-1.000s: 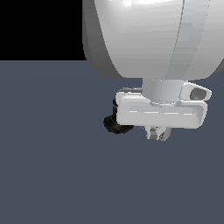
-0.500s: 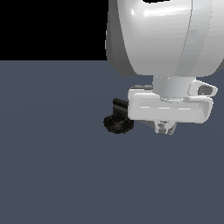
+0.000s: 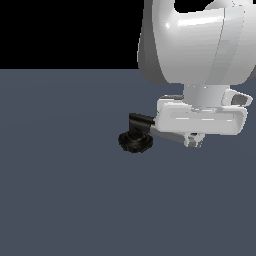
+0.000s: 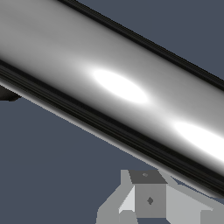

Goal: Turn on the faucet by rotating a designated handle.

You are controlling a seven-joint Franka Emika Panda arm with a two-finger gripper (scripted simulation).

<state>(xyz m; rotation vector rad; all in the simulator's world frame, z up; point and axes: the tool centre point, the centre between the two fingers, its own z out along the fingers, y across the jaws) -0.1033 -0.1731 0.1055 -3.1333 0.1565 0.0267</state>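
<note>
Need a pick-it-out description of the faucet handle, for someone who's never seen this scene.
Start at the big white robot arm, then its hand low over the dark floor. Left of it in the exterior view sits the faucet. The handle is the shiny cylinder running from the black elbow under the hand, unlike the ribbed round base.

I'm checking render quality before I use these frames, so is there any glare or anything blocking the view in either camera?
Wrist view: the handle fills most of the picture from very close, with two blown-out white highlights on its chrome. Exterior view: lighting is flat, with no cast shadows visible; the gripper and arm hide most of the handle, leaving the faucet base exposed against the dark blue-grey floor.
</note>
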